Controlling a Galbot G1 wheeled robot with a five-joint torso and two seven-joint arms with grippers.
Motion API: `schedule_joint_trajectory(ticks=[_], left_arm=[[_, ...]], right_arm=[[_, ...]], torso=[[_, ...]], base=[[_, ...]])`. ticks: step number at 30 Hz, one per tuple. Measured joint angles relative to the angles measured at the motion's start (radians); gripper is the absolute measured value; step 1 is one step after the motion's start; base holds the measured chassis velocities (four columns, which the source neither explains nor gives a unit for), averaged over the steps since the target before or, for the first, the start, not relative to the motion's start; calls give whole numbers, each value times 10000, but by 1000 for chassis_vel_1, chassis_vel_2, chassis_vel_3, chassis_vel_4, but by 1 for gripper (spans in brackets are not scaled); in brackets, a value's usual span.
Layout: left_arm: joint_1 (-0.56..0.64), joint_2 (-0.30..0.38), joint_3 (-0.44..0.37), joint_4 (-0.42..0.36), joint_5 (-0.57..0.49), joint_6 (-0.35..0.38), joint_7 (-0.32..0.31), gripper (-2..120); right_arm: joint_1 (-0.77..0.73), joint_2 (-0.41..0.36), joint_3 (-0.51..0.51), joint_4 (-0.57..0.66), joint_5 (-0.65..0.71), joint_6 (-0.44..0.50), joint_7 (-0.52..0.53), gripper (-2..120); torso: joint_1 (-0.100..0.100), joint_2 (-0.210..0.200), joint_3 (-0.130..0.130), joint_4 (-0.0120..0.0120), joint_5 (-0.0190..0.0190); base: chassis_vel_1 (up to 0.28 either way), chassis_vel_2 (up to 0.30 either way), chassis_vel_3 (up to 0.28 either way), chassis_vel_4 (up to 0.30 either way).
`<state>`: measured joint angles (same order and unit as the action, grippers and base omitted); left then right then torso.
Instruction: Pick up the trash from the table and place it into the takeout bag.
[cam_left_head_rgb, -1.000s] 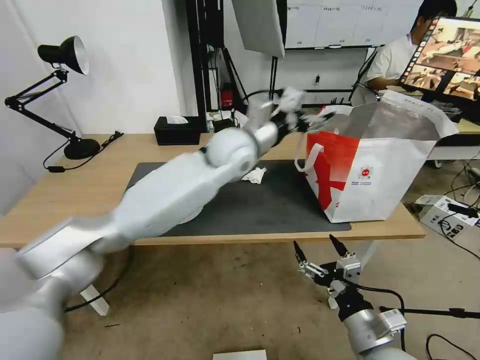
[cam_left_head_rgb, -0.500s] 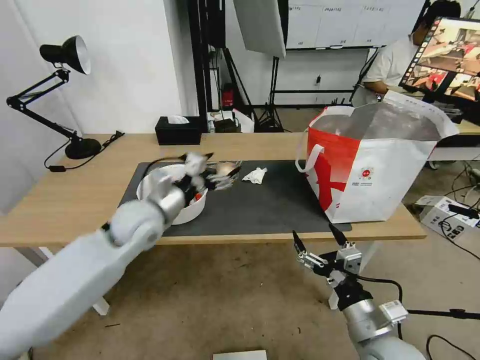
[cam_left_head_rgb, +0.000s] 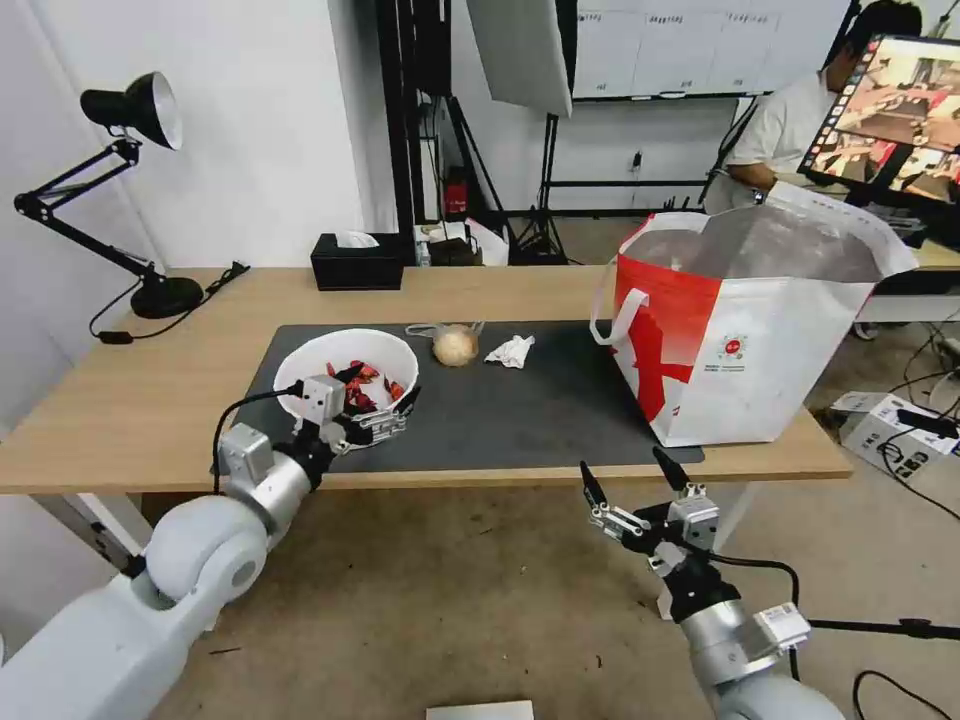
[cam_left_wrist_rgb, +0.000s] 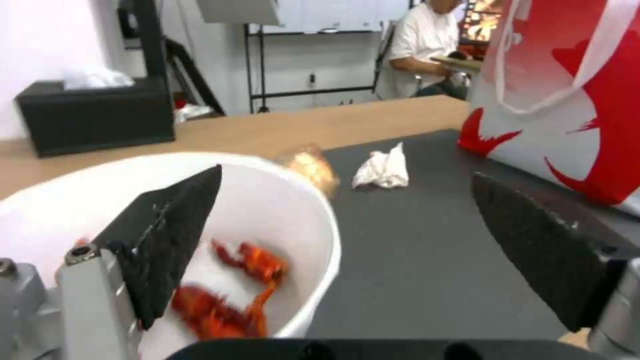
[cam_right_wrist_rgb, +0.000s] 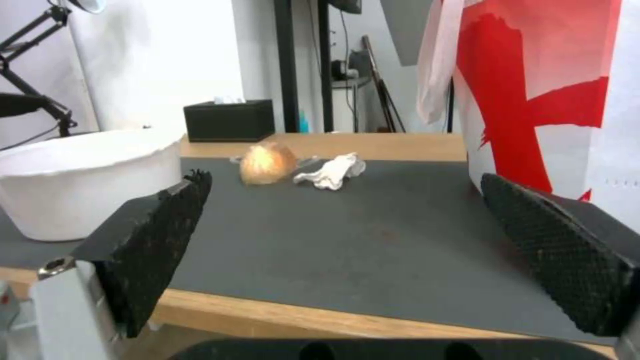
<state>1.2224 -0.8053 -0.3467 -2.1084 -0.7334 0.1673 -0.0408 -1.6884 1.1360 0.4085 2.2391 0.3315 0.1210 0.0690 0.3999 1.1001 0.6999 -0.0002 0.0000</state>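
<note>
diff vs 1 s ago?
The left gripper swung back from the takeout bag mouth across the mat to the bowl, open, one finger over the rim. The wrapped ball, tissue, bag and bowl stayed put. The right gripper stayed parked, open, below the table edge.

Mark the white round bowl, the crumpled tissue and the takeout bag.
White round bowl of red shells (cam_left_head_rgb: 300, 368): head view, bare inner wall.
Crumpled white tissue (cam_left_head_rgb: 510, 351): head view, middle.
White-and-red takeout bag (cam_left_head_rgb: 790, 340): head view, white front panel.
</note>
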Motion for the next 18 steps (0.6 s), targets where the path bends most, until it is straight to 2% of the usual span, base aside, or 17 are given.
schedule_joint_trajectory(ticks=[6,9,18], left_arm=[[1217,-512,-838,-237,406,-76,53,100],[2052,-975,-1454,-405,739,-184,132,100],[3323,-1785,-2294,-470,1562,-272,129,100]], right_arm=[[32,-22,2,-78,-26,1,143,100],[71,-33,15,-191,-48,1,257,100],[92,-33,42,-264,-228,-62,612,100]], torso=[[0,0,0,1,0],[0,0,0,2,0],[0,0,0,2,1]], base=[[0,0,0,0],[0,0,0,0],[0,0,0,0]])
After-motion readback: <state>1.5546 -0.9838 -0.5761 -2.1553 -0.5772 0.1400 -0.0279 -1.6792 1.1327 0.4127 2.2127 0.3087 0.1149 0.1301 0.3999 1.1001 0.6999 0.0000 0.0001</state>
